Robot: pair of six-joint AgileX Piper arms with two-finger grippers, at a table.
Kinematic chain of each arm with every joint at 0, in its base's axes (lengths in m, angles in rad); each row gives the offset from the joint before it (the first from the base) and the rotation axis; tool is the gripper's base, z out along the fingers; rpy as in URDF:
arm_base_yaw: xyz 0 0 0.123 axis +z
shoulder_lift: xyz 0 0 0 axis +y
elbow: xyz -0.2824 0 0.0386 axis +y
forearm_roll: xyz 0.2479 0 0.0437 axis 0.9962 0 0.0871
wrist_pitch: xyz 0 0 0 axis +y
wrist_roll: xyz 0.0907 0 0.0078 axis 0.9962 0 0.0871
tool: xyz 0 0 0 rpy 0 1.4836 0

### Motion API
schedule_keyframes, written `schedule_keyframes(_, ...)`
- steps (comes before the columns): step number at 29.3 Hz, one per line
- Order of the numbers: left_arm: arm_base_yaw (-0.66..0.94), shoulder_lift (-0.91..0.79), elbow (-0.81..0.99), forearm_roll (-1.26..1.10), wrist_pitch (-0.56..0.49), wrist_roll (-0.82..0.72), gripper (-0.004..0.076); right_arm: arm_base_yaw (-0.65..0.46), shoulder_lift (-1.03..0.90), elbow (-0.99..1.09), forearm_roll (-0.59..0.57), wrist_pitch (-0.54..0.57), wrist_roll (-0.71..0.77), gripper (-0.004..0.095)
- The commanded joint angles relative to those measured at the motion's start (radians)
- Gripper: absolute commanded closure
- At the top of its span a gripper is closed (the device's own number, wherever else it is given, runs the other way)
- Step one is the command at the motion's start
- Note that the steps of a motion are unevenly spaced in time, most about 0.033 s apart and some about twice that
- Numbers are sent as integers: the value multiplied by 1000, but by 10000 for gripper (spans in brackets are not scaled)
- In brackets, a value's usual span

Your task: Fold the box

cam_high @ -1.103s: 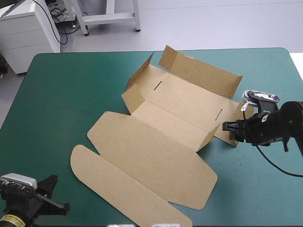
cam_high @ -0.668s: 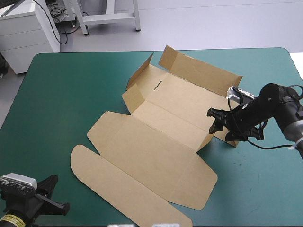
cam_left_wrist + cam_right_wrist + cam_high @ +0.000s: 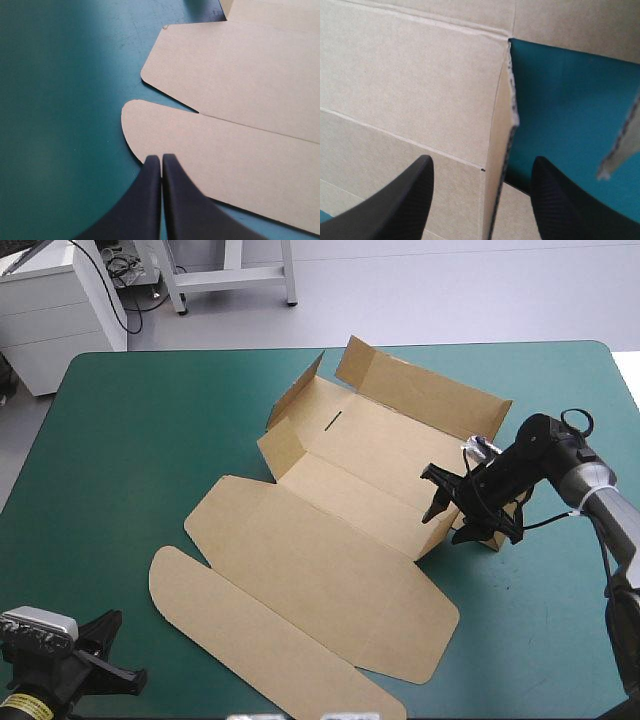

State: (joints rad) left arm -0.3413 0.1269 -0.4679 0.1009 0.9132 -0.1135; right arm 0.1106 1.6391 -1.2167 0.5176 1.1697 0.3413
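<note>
The brown box [image 3: 340, 540] lies mid-table as a cut sheet. Its back wall [image 3: 420, 390] and left end flap stand raised, the front wall leans partly up, and the lid with its rounded flap [image 3: 250, 640] lies flat toward the near edge. My right gripper [image 3: 447, 508] is open at the box's right end. In the right wrist view [image 3: 482, 195] the cut edge of a raised board panel [image 3: 502, 150] stands between its fingers, untouched. My left gripper [image 3: 161, 160] is shut and empty at the near left corner [image 3: 120, 660], with the rounded flap's end [image 3: 165, 130] just ahead of it.
The teal-green cover [image 3: 130, 440] shows all round the box, widest on the table's left half. A small side flap [image 3: 500, 475] stands raised beside my right gripper. The table's right edge [image 3: 632, 390] runs close behind the right arm.
My right gripper has moved left from beside the box's right flap to the end of the front wall, turning as it went. The left arm and the box have not moved.
</note>
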Motion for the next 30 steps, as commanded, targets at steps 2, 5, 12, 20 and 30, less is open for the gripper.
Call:
schedule_keyframes(2, 0, 16, -24, 1, -71, -4, 731, 3, -29, -32, 31, -18, -15, 370)
schedule_keyframes(5, 0, 16, -24, 1, -71, -4, 731, 3, -29, -32, 10, -32, -8, 371)
schedule_keyframes(12, 0, 16, -24, 1, -71, -4, 731, 3, -29, -32, -40, -30, 28, 513)
schedule_keyframes(20, 0, 16, -24, 1, -71, -4, 731, 3, -29, -32, -44, -36, 24, 805)
schedule_keyframes(30, 0, 16, -24, 1, -71, -6, 731, 3, -29, -32, -73, -18, 24, 924)
